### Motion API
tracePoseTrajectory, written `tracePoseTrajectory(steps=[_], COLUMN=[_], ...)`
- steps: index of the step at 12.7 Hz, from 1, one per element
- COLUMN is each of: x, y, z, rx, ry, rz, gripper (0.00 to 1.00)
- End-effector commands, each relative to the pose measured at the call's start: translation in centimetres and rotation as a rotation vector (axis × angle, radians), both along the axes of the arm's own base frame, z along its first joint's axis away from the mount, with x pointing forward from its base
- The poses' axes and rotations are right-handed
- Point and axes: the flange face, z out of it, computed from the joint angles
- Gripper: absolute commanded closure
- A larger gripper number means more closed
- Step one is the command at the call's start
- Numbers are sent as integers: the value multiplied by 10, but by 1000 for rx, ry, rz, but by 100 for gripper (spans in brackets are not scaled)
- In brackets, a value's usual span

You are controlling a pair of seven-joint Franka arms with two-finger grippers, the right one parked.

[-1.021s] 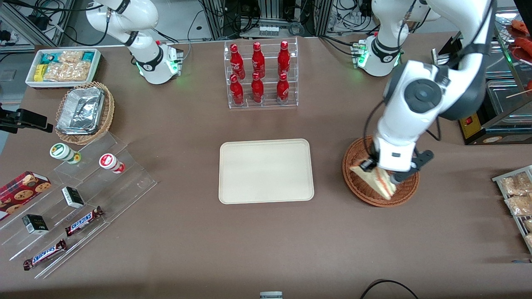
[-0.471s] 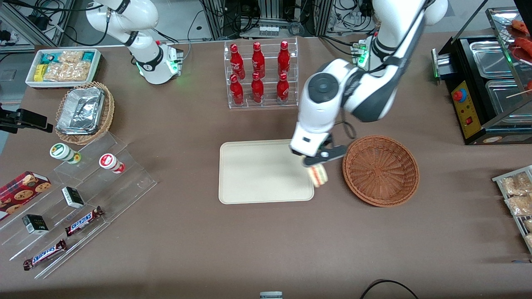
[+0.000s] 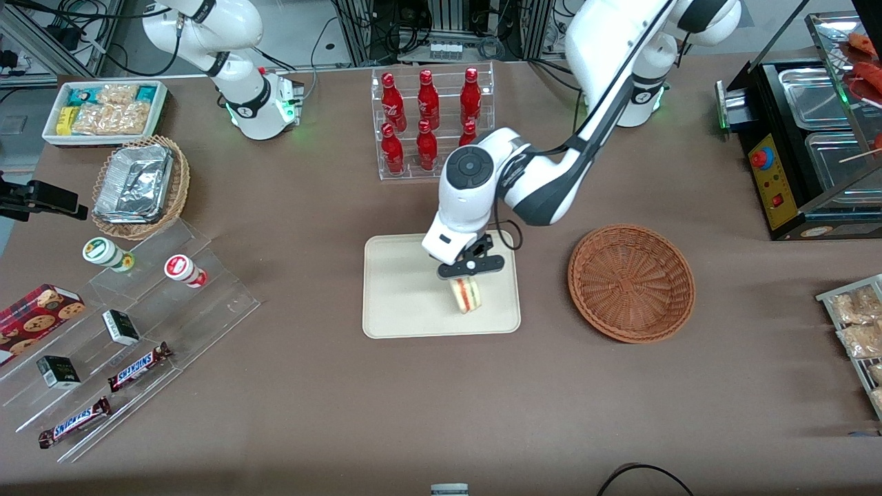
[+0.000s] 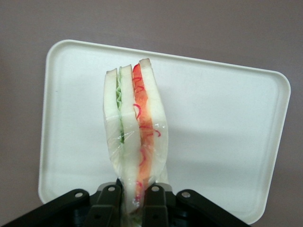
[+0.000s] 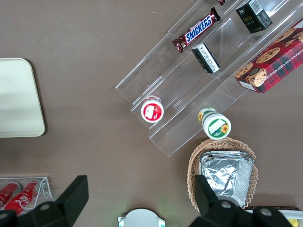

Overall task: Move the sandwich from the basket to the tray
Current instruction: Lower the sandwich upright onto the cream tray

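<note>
Sandwich (image 3: 466, 295) hangs pinched in the left arm's pincer (image 3: 468, 270), over the cream tray (image 3: 400, 289), toward the tray's 4 o'clock part in front view. Pincer fingers (image 4: 108, 204) clamp the wedge's narrow end; wrist view shows them tight on both sides of the clear wrap, w/ the rest of the wedge pointing away from the cam over bare tray.

Step in hand, as I judge it: carry is done, this is the set-down phase. Wicker basket (image 3: 631, 282) sits empty on the brown surface (image 3: 441, 399), just beside the tray toward the working arm's end. Can't tell if the sandwich already touches the tray. Next move prob. calls for a short lowering, then opening the fingers and lifting clear, w/o dragging the wrap.

Materials: sandwich is soft white bread in three slices, green lettuce layer and orange-red filling, in thin glossy film; squashes easily, may tip onto its flat face when let go. Tray is smooth, matte, rectangular w/ rounded corners and a low rim. Basket is round, shallow, reddish-brown weave.
</note>
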Motion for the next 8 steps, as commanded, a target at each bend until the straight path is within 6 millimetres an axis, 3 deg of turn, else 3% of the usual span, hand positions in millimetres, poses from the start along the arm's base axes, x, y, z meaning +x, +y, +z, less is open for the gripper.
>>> tracePoseTrajectory(steps=[1, 6, 8], x=[-19, -26, -25], y=[-35, -41, -41], z=[-11, -55, -60], rx=[-32, 41, 49], ry=[-22, -64, -70], rz=[-56, -157, -177], gripper=[100, 100, 100])
